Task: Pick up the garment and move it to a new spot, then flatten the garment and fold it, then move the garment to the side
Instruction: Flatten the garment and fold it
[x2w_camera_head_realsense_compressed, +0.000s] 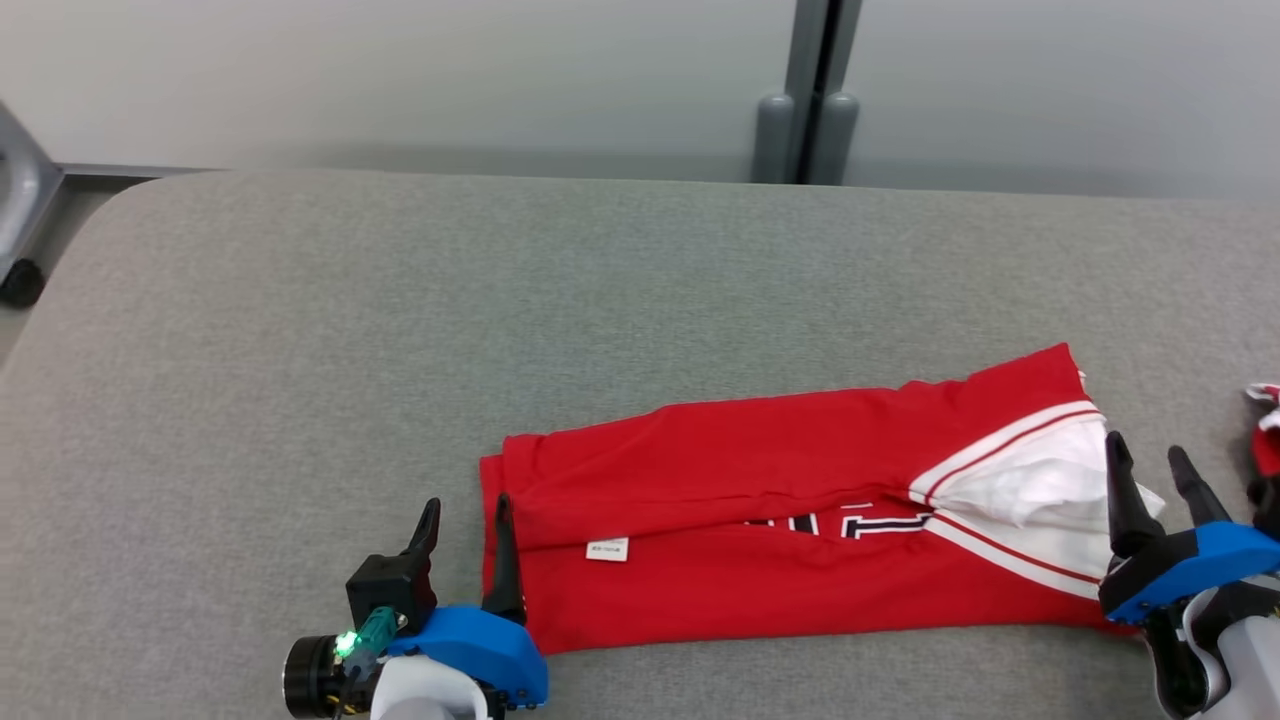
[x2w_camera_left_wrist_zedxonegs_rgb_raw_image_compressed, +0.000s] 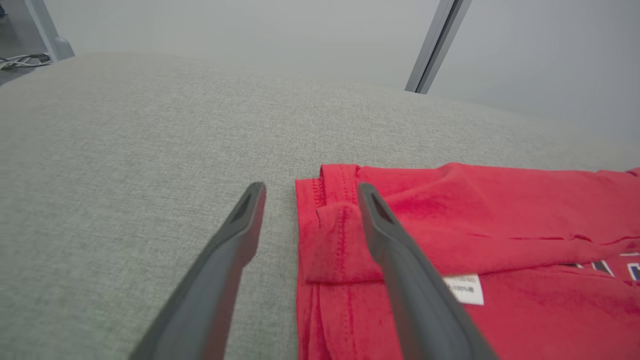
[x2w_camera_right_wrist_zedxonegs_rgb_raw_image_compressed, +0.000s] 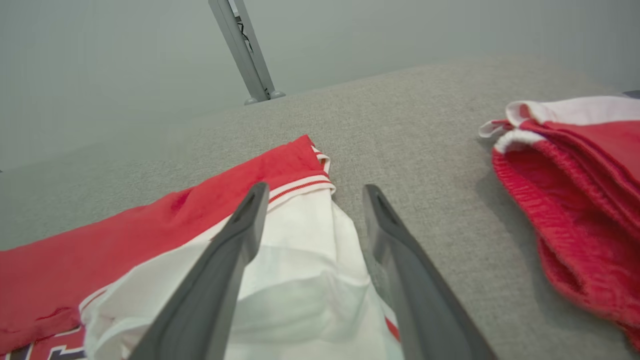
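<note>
The garment (x2w_camera_head_realsense_compressed: 760, 500) is a red jersey with white trim and dark lettering, folded lengthwise into a long strip on the grey padded table (x2w_camera_head_realsense_compressed: 400, 330). My left gripper (x2w_camera_head_realsense_compressed: 468, 510) stands open at its left end, one finger over the red hem (x2w_camera_left_wrist_zedxonegs_rgb_raw_image_compressed: 325, 220), the other over bare table. In the left wrist view a small white label (x2w_camera_left_wrist_zedxonegs_rgb_raw_image_compressed: 465, 289) lies beside the finger. My right gripper (x2w_camera_head_realsense_compressed: 1150, 458) stands open at the white right end (x2w_camera_right_wrist_zedxonegs_rgb_raw_image_compressed: 310, 260), nothing held between its fingers.
A second red and white garment (x2w_camera_right_wrist_zedxonegs_rgb_raw_image_compressed: 580, 190) lies bunched on the table to the right of my right gripper, also at the head view's right edge (x2w_camera_head_realsense_compressed: 1265, 430). A grey post (x2w_camera_head_realsense_compressed: 815, 90) stands behind the table's far edge. A wheeled frame (x2w_camera_head_realsense_compressed: 20, 230) sits at far left.
</note>
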